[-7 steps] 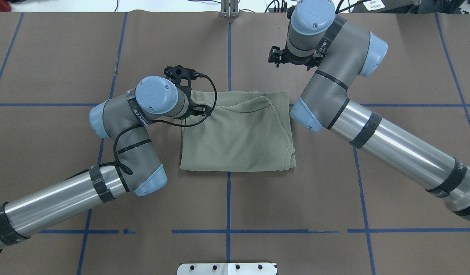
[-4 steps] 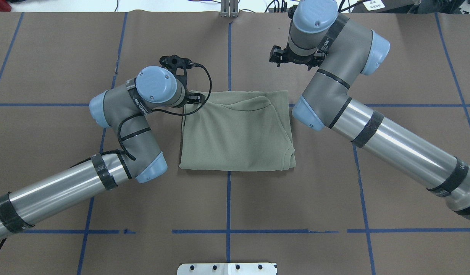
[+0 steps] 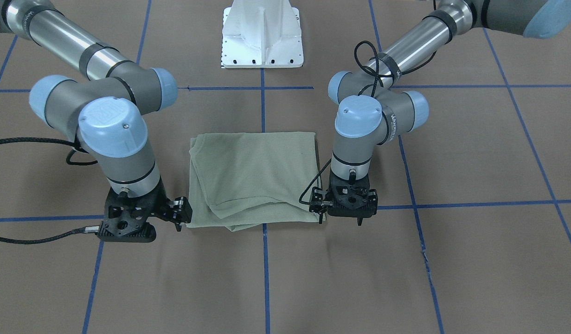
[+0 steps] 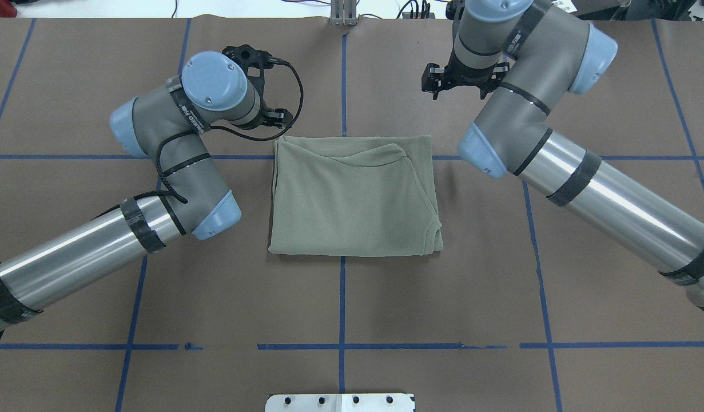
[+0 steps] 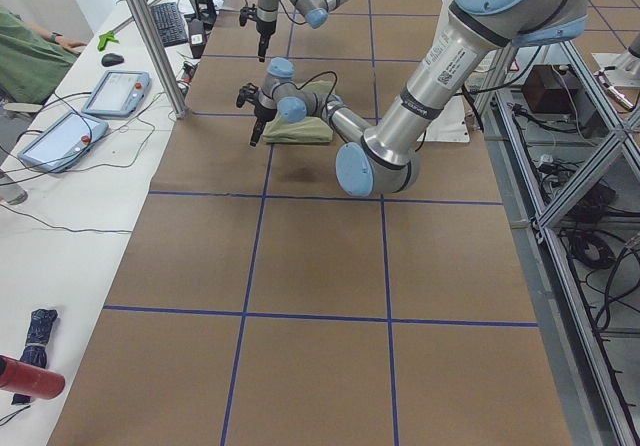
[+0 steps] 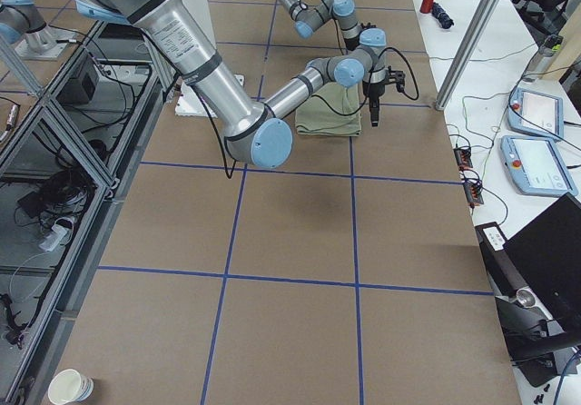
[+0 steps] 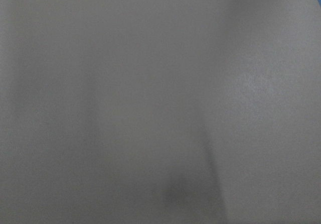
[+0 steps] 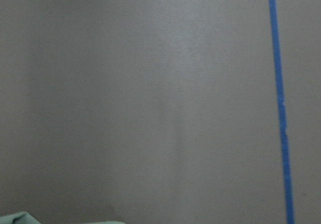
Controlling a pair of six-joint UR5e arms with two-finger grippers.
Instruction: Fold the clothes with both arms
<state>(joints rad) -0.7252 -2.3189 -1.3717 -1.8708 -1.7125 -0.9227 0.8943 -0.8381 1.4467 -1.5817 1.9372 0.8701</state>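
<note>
Though shirt [image 4: 352,197] lies folded, fingers' [image 5: 256,131] spacing wide.

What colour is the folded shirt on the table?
The shirt is plain pale sage green, clearest in the overhead view.

One folded green shirt [image 4: 352,200], two robot arms [image 4: 71,269] [image 4: 615,200], two black hands [image 3: 348,206] [image 3: 132,218], one white pedestal [image 3: 262,32], one paper cup [image 6: 71,387].

Brown paper-covered table [image 4: 71,86] with blue tape grid [image 4: 342,320], white bench [image 5: 60,196] alongside, perhaps a teach pendant [image 5: 117,91]
</note>
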